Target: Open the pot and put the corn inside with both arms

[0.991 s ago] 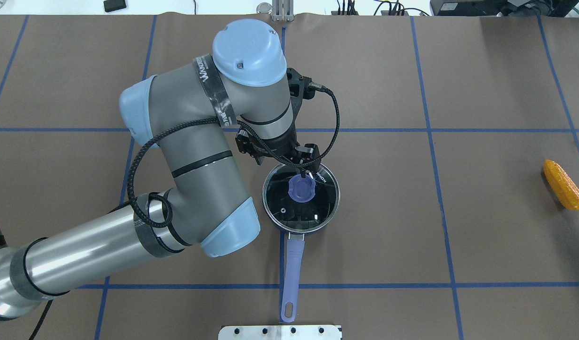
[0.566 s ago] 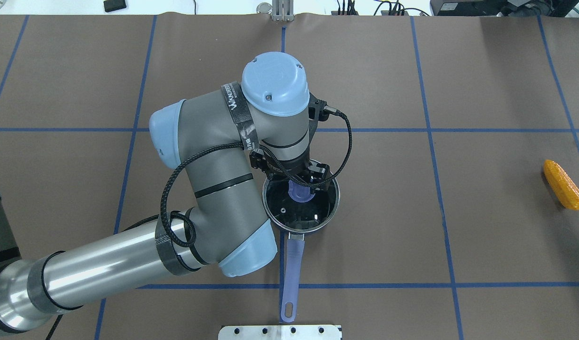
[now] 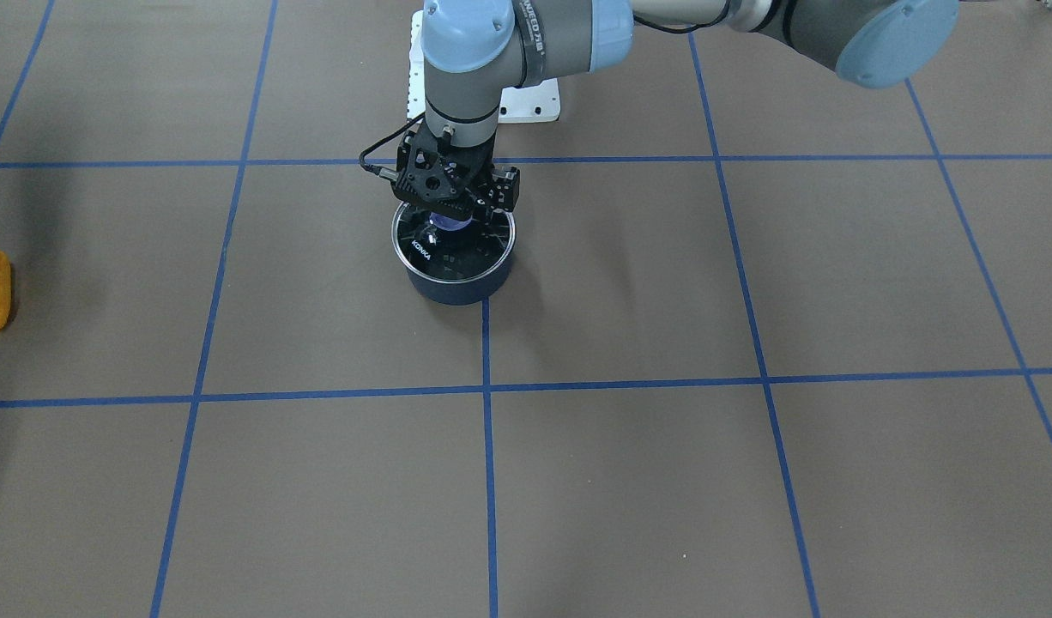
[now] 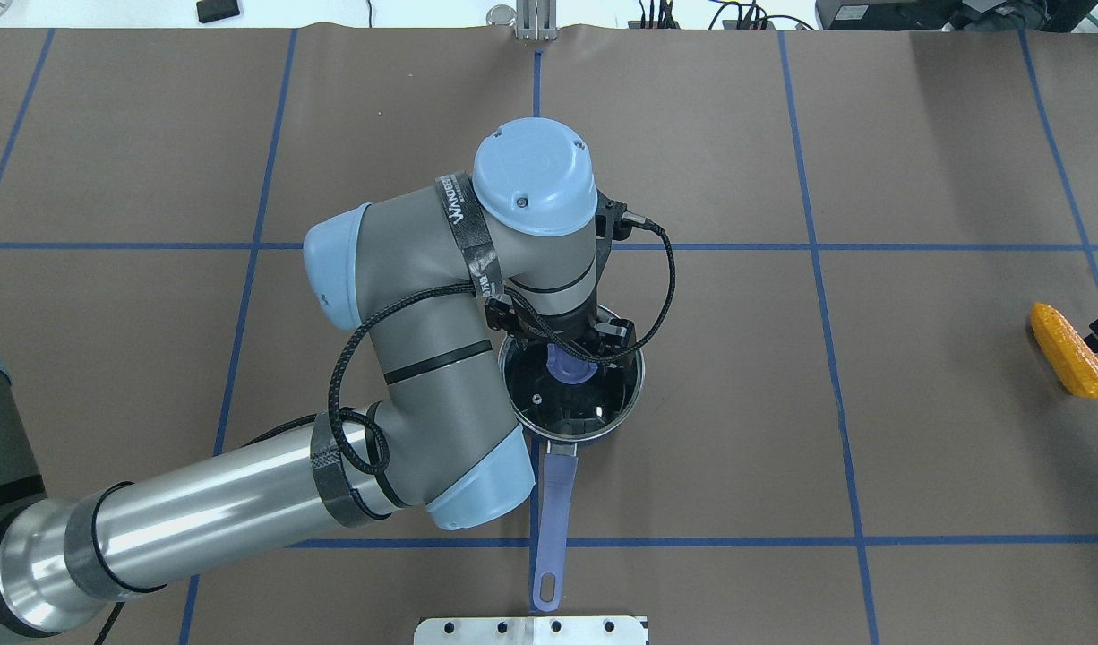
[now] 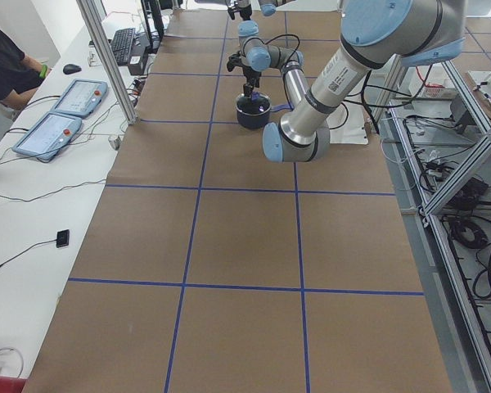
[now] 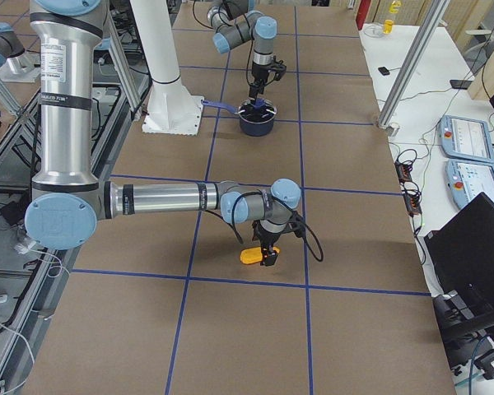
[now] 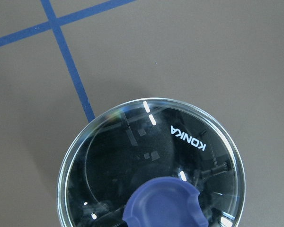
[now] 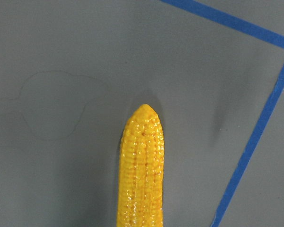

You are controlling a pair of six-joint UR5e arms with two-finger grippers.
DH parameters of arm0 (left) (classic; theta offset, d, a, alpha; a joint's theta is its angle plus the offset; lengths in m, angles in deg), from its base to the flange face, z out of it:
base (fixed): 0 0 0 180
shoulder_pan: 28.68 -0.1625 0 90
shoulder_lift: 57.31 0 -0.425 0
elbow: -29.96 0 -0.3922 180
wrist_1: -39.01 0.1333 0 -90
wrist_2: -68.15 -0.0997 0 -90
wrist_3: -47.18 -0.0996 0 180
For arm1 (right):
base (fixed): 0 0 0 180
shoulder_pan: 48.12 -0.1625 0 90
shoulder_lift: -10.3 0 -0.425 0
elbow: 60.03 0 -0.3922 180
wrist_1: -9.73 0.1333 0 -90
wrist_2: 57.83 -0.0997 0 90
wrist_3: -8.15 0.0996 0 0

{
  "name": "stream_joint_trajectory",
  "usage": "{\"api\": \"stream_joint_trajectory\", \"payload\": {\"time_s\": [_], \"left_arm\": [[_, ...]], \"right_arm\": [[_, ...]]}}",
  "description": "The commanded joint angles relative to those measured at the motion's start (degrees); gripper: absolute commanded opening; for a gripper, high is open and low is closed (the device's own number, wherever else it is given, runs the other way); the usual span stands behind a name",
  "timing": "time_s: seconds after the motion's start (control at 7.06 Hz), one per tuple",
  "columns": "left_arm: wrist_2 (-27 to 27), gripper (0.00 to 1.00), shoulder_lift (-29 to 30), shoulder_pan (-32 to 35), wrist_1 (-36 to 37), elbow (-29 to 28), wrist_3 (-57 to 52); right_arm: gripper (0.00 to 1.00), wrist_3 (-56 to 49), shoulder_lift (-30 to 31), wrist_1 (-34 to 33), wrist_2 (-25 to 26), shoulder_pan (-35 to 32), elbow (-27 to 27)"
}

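Note:
The dark navy pot [image 4: 639,394] stands mid-table with its purple-blue handle [image 4: 553,502] pointing toward the robot. The glass lid [image 4: 558,403] lies on it. My left gripper [image 4: 569,356] is right over the lid's blue knob [image 4: 562,365], fingers on either side, open; it also shows in the front view [image 3: 453,219]. The left wrist view shows the lid [image 7: 132,156] and knob [image 7: 163,203] close below. The orange-yellow corn [image 4: 1068,349] lies far right. My right gripper [image 6: 267,253] hangs just over it, open. The right wrist view shows the corn [image 8: 142,165].
Brown table cover with blue tape grid lines [image 4: 818,246]. A white mounting plate [image 4: 531,630] sits at the near edge behind the pot handle. Control pendants [image 5: 53,115] and an operator are off the table's far side.
My left arm has come down a little, with its gripper over the knob. A bit of the right gripper has come into view next to the corn.

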Motion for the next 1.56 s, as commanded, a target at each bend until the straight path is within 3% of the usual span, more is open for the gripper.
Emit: {"api": "stream_joint_trajectory", "payload": {"time_s": [0.0,0.57,0.71,1.13,1.27,1.42], "left_arm": [[0.00,0.99,-0.01,0.03,-0.16,-0.05,0.20],[0.09,0.99,-0.01,0.03,-0.07,0.22,0.20],[0.09,0.99,-0.01,0.03,0.02,0.30,0.20],[0.18,0.99,-0.01,0.03,0.02,0.48,0.20],[0.18,0.99,-0.01,0.03,0.02,0.57,0.20],[0.18,0.99,-0.01,0.03,0.02,0.57,0.20]], "right_arm": [[0.97,0.08,-1.48,-0.02,0.09,1.72,2.35],[0.95,-0.10,-2.37,-0.02,0.44,5.41,4.03],[0.87,-0.36,-2.36,-0.10,2.01,5.94,4.12],[0.42,-0.71,-2.19,-0.10,2.11,5.86,4.03],[0.37,-0.71,-2.10,-0.10,2.28,5.94,4.03],[0.38,-0.71,-2.10,-0.10,2.90,6.03,4.12]]}}
